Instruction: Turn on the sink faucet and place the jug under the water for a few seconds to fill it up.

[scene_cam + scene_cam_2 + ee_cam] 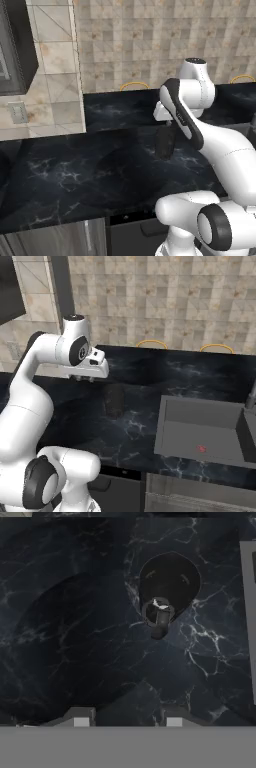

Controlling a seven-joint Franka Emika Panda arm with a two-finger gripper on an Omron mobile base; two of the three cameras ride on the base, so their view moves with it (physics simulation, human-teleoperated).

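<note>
The jug (114, 400) is a small, nearly black vessel standing upright on the dark marble counter, left of the sink (172, 406). From above, the hand view shows the jug's (170, 582) round top and a small handle on its near side. My gripper (128, 719) hangs open above the counter, short of the jug, with nothing between its fingertips (82, 717). The hand (90, 368) sits up and to the left of the jug. The sink has a small red mark (201, 448) at its drain. A grey piece of the sink faucet (251, 398) shows at the right edge. No water stream is visible.
Two yellow-rimmed round things (152, 343) (217, 347) stand at the back of the counter by the tiled wall. A dark cabinet (15, 45) and a wall outlet (18, 112) are at the far left. The sink's rim (247, 612) runs along the right of the hand view.
</note>
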